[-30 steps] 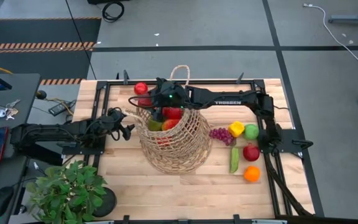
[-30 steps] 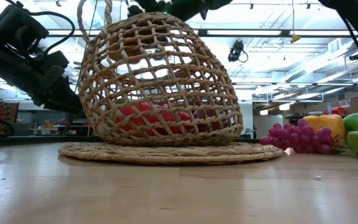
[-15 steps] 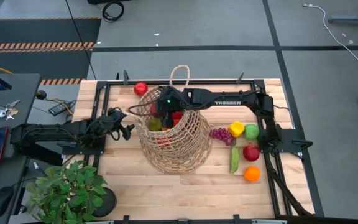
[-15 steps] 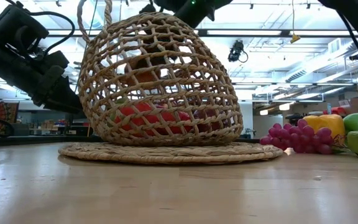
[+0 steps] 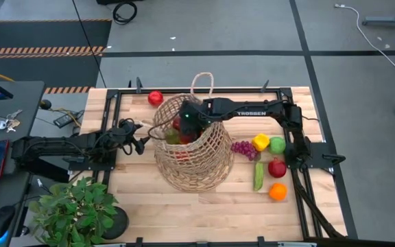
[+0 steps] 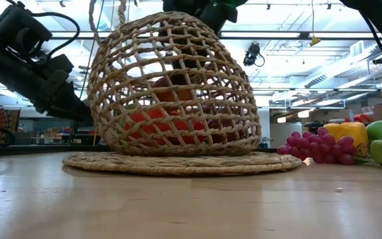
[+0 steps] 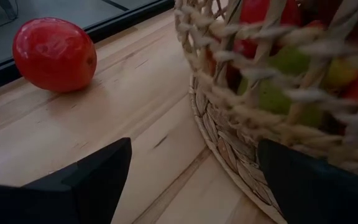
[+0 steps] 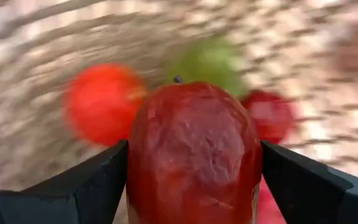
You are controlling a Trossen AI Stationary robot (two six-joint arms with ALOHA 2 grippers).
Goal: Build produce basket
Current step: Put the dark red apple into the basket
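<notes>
The tan wicker basket [image 5: 194, 151] stands on its round woven base [image 6: 178, 161] at the table's middle, with several red and green fruits [image 8: 101, 102] inside. My right gripper [image 5: 187, 122] reaches down into the basket's mouth, shut on a red apple [image 8: 191, 149]. My left gripper [image 5: 141, 142] is open and empty, close by the basket's left side [image 7: 241, 112]. A red tomato [image 5: 156, 97] lies on the table at the far left. Grapes [image 5: 244, 148], a yellow pepper [image 5: 260, 142], a green apple [image 5: 278, 145], a red apple [image 5: 277, 167], a green piece [image 5: 258, 176] and an orange [image 5: 278, 191] lie to the right. My right gripper pinches the red apple by its two opposite sides [image 8: 138, 168] between the two fingers. The fingers come from above, slanting down into the basket. The apple is clear of the fruits below it, and its stem [image 8: 178, 79] points away from the wrist. My left gripper: whether its finger [image 7: 309, 186] touches the basket's base, I cannot tell.
A leafy potted plant [image 5: 74, 209] stands at the table's near left corner. A black frame [image 5: 115, 103] runs along the table's sides. There is bare wood [image 5: 184, 213] in front of the basket.
My right gripper has gone from the basket's far rim toward the near edge and down into the basket's mouth, carrying the red apple. The basket's upper part and handle have swayed a little toward the table's right; its base has stayed in place.
</notes>
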